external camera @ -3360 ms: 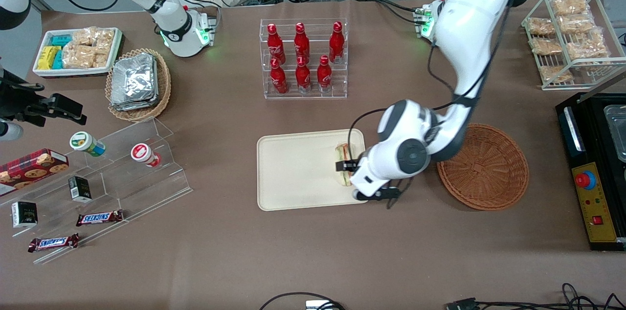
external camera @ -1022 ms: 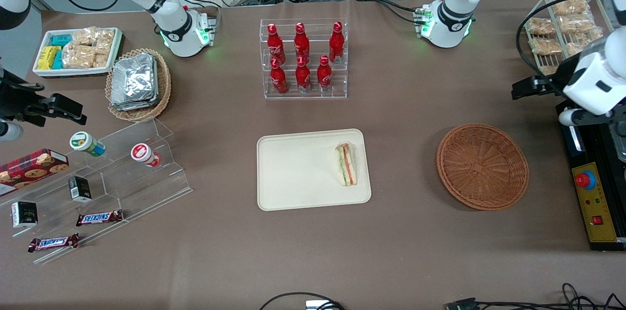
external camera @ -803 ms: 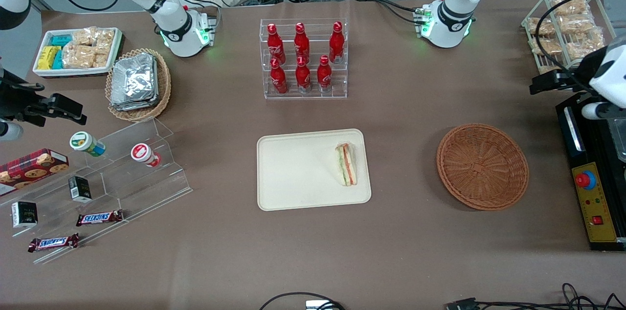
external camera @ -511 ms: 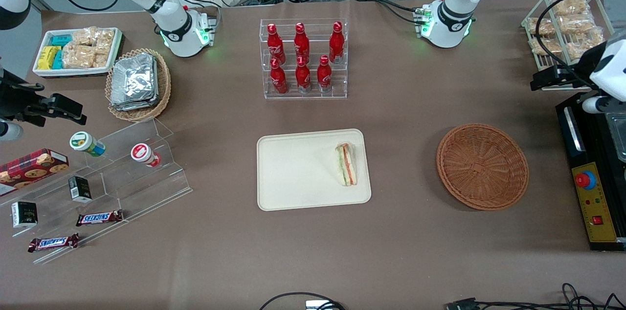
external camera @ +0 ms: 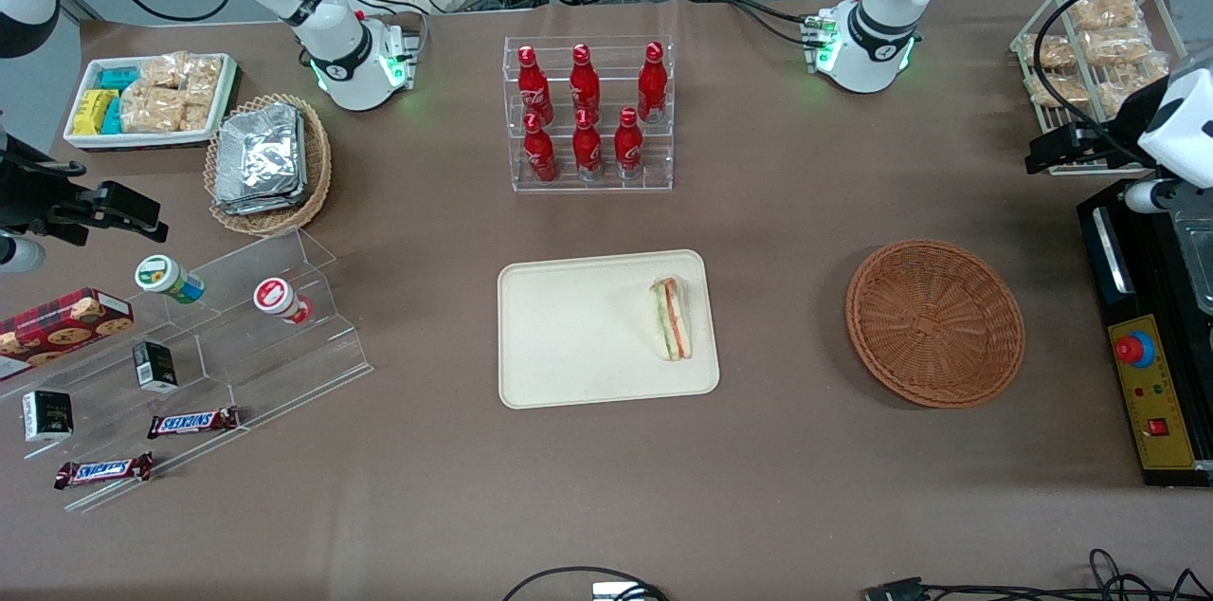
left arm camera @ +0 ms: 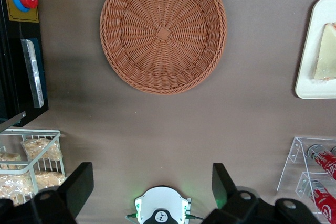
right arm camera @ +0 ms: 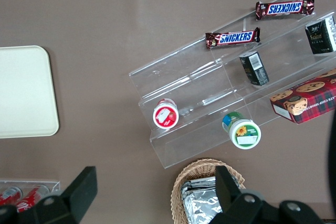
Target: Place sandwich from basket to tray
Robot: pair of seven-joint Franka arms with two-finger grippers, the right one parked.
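Observation:
The sandwich [external camera: 671, 318] lies on the cream tray [external camera: 578, 336], close to the tray edge that faces the basket. The reddish-brown basket [external camera: 935, 323] sits beside the tray, toward the working arm's end of the table, with nothing in it. My gripper [external camera: 1047, 153] hangs high at that end of the table, farther from the front camera than the basket and well apart from the sandwich. In the left wrist view the gripper [left arm camera: 152, 187] is open and holds nothing, and the basket [left arm camera: 163, 31], a tray corner [left arm camera: 307, 74] and the sandwich [left arm camera: 326, 53] show below it.
A clear rack of red bottles [external camera: 588, 113] stands farther from the camera than the tray. A wire rack of bagged snacks [external camera: 1099, 70] and a black control box [external camera: 1151, 326] are near my gripper. An acrylic shelf [external camera: 237, 336] and a foil-filled basket [external camera: 268, 163] lie toward the parked arm's end.
The gripper let go of the sandwich on the tray and the arm drew back to the working arm's end of the table. Over the last half second it has hardly moved.

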